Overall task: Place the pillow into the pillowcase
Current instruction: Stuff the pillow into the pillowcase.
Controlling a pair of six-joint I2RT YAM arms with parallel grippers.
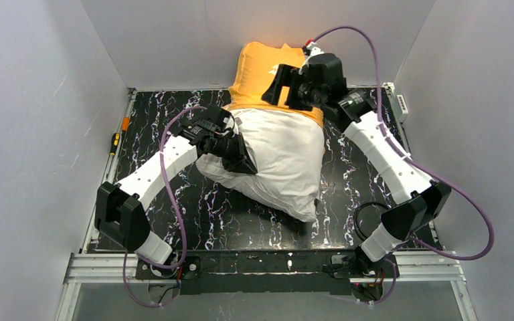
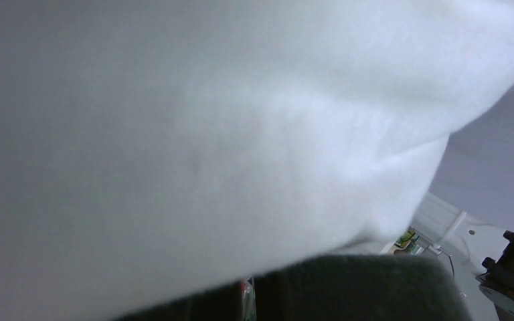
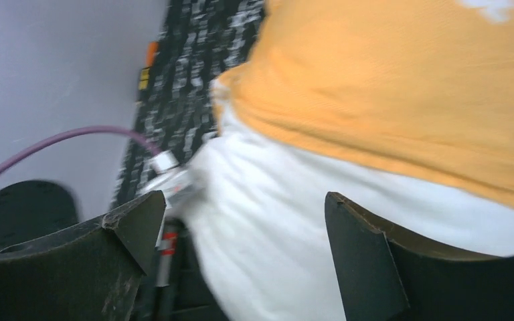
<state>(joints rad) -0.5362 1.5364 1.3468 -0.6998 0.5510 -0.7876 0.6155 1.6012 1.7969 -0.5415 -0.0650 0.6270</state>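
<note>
Right wrist view: my right gripper [image 3: 241, 254] stands spread wide with nothing between its fingers. White cloth of the pillow [image 3: 274, 221] lies right under the open jaws. Just past the fingertips runs the orange hem of the pillowcase [image 3: 388, 87], and beyond that hem the case bulges with the part of the pillow already inside.

My left gripper [image 1: 239, 155] is closed tight against the pillow's flank. Its own camera sees almost nothing but white cloth, so I cannot tell whether a fold is pinched. Behind both grippers, toward my bases, roughly half the pillow lies outside the case on the marbled table [image 1: 227, 214].

I judge the step in hand to be taking a new hold on the hem. To do it well, I should lower the right fingers so that one slips under the orange edge alone, without catching white cloth. I should then draw the hem back toward me while the left side pushes the pillow forward. If I catch both layers, I would only drag the pillow out.
</note>
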